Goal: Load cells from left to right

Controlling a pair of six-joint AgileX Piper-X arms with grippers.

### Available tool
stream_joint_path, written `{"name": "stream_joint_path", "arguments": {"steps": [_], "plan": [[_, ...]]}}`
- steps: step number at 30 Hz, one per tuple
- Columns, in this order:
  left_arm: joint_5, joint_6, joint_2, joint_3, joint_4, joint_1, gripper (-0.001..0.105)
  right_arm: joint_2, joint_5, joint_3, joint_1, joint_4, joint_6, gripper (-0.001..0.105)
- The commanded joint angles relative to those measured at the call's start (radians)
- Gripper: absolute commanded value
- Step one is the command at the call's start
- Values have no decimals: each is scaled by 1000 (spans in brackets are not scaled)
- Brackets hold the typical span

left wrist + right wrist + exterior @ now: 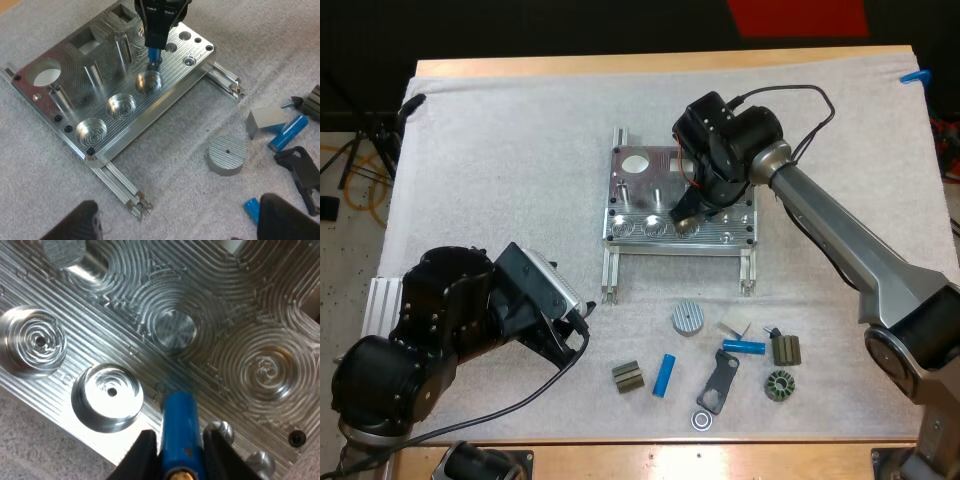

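Right gripper (683, 214): clamped on blue cell (179, 427) over fixture (642, 195)'s rightmost pocket (148, 82) | left gripper (181, 212): 7 o'clock of fixture, spread, empty | risk: off-centre tip snagging rim, tilting

White mat (500, 170), near edge.
A ribbed metal disc (688, 318), black bracket (718, 381) and small ring (701, 419) lay close together.

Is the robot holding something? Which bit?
The right gripper pinches a blue cell by its upper end, over the fixture. The left gripper holds nothing.
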Motion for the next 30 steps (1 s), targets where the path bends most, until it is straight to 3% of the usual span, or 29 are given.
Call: {"name": "stream_joint_path", "arguments": {"steps": [1,30], "plan": [[-7,-17,-6,-2,-2,-3,64,-1,3,-11,-5,-1,-12,0],[-7,-17,-6,-2,-2,-3,64,12,1,-8,-5,1,-12,0]]}}
